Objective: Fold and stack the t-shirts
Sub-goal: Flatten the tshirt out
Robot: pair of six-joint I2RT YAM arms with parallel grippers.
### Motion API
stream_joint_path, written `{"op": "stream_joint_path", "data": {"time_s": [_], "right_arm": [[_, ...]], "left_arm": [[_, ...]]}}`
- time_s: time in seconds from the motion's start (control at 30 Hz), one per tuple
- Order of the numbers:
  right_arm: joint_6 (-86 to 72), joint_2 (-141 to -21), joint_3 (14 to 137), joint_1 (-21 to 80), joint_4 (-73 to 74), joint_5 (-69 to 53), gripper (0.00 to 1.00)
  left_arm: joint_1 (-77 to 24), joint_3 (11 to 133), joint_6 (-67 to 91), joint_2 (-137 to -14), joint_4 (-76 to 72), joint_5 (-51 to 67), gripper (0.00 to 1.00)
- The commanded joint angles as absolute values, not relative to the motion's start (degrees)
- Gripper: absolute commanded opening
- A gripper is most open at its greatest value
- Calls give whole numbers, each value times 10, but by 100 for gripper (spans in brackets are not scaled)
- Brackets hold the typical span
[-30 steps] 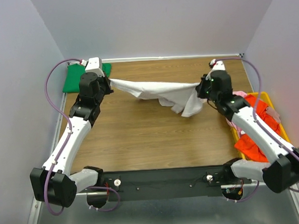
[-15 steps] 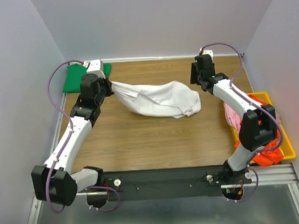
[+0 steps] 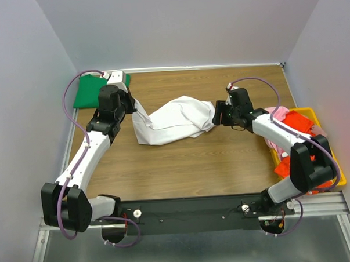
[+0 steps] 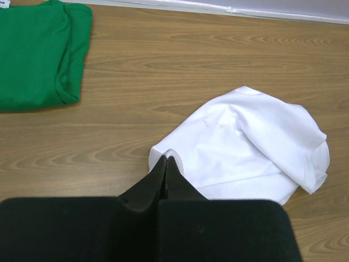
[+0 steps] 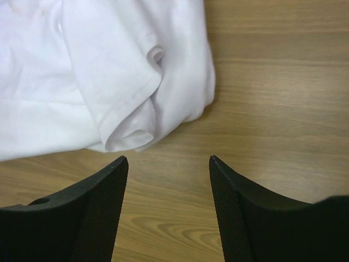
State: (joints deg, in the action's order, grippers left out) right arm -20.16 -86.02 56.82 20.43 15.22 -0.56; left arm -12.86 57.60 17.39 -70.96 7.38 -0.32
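A white t-shirt [image 3: 171, 120] lies crumpled in a heap on the wooden table [image 3: 182, 165], mid-way between the arms. My left gripper [image 3: 133, 107] is shut on its left edge; in the left wrist view the closed tips [image 4: 166, 159] pinch a fold of the white t-shirt [image 4: 251, 142]. My right gripper [image 3: 216, 115] hovers open at the heap's right end. Its fingers [image 5: 168, 158] hold nothing, and a rolled hem of the white t-shirt [image 5: 98, 65] lies just ahead of them. A folded green t-shirt [image 3: 87, 92] [image 4: 38, 54] rests in the back left corner.
A yellow bin [image 3: 334, 162] stands at the table's right edge, with a pink t-shirt [image 3: 276, 111] and an orange-red t-shirt [image 3: 298, 123] spilling from it, under the right arm. Walls close in the table at the back and sides.
My right gripper opened and let go of the white t-shirt, swung back, then returned beside its right end. The stretched shirt dropped into a heap. The left gripper shifted slightly forward, still gripping.
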Motion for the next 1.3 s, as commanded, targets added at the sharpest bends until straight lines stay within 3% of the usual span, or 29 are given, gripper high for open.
{"op": "stream_joint_path", "data": {"time_s": [0.0, 0.7, 0.8, 0.93, 0.97, 1.03, 1.27], "right_arm": [[-216, -888, 551, 212, 84, -92, 68], [-220, -1005, 606, 274, 38, -105, 67], [-216, -1028, 627, 274, 37, -105, 56], [-213, -1044, 647, 274, 38, -108, 31], [-214, -1042, 648, 274, 37, -111, 16], [-221, -1030, 645, 274, 39, -117, 3], [-246, -908, 599, 274, 60, -154, 1]], "left_arm": [[-126, 573, 173, -712, 67, 4, 0], [-127, 573, 170, -716, 69, 5, 0], [-126, 573, 170, -715, 69, 5, 0], [-126, 573, 168, -714, 69, 4, 0], [-126, 573, 167, -713, 70, 4, 0], [-126, 573, 166, -711, 69, -13, 0], [-126, 582, 155, -712, 84, -48, 0]]}}
